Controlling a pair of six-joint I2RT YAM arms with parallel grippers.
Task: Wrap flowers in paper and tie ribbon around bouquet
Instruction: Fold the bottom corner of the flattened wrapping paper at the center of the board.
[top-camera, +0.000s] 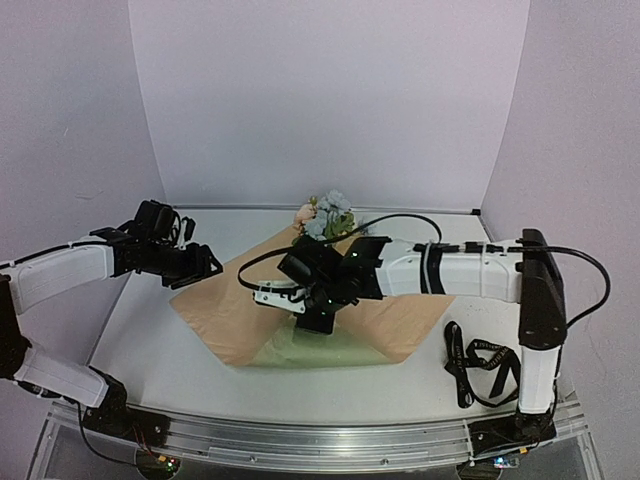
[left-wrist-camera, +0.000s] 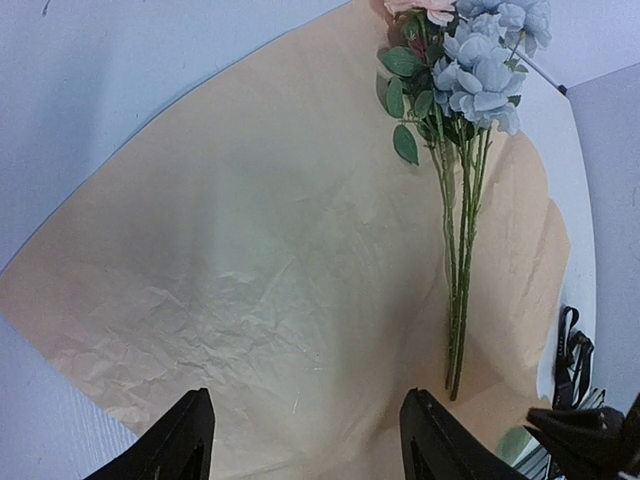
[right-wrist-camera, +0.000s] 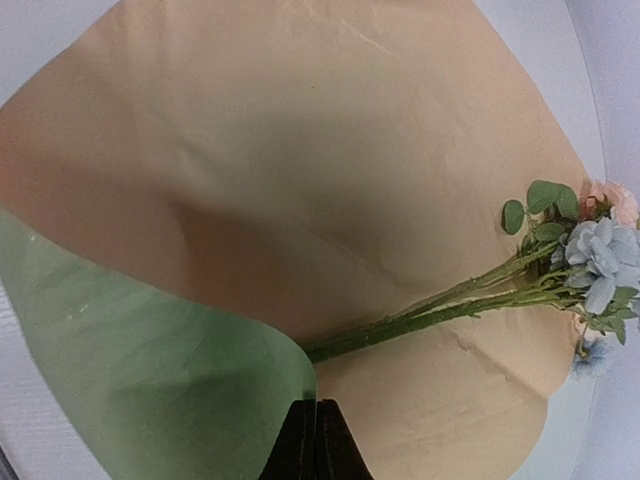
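On the table (top-camera: 150, 350), flowers (left-wrist-camera: 470, 70) lie across the paper (left-wrist-camera: 250, 250).
Right gripper (right-wrist-camera: 316, 410) pinches its folded green corner; left gripper (left-wrist-camera: 305, 410) jaws stand spread above.

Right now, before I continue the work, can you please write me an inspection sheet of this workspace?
Surface: white table.
Job's things: paper tan face up, its near corner folded green side up over the stem ends; flowers lying on it, blooms at its far corner; ribbon loose on the table, right of the paper.
Clutter: nothing seen.
Grippers: left gripper open above the paper; right gripper shut on the folded corner.
Cables: black cable loops over the right arm.
Surroundings: plain pale walls.
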